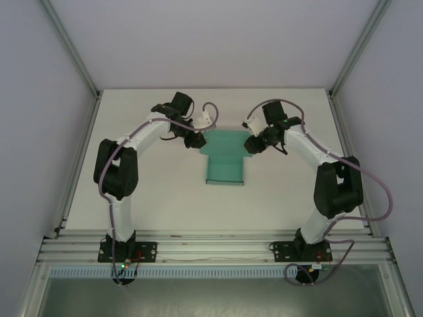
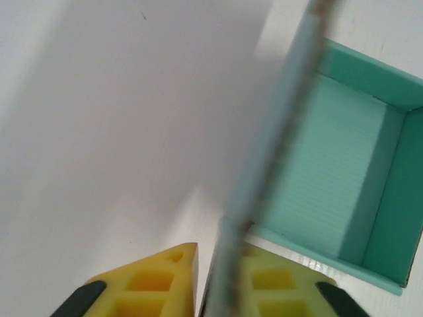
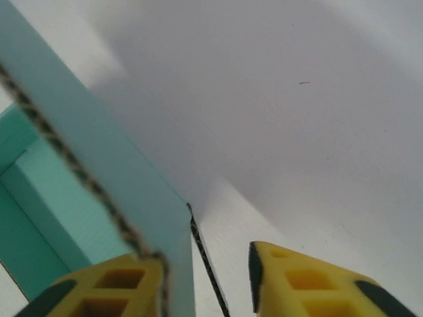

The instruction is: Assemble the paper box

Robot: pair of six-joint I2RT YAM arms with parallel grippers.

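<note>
1 paper box (image 1: 225, 164); left gripper (image 2: 219, 248) pinching wall, right gripper (image 3: 206, 253) astride.

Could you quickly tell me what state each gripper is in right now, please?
Left gripper: closed on a wall of the paper box.
Right gripper: open around a box wall, not pinching it.

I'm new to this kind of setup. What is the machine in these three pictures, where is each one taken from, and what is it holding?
These are two robot arms bolted at the near edge of a table. One picture looks down from above; the other two come from cameras on the wrists, so the yellow fingers are each arm's own. On the table lies a teal paper box, partly folded. The left end effector pinches one raised wall; the right end effector straddles the opposite wall, not yet closed.
</note>
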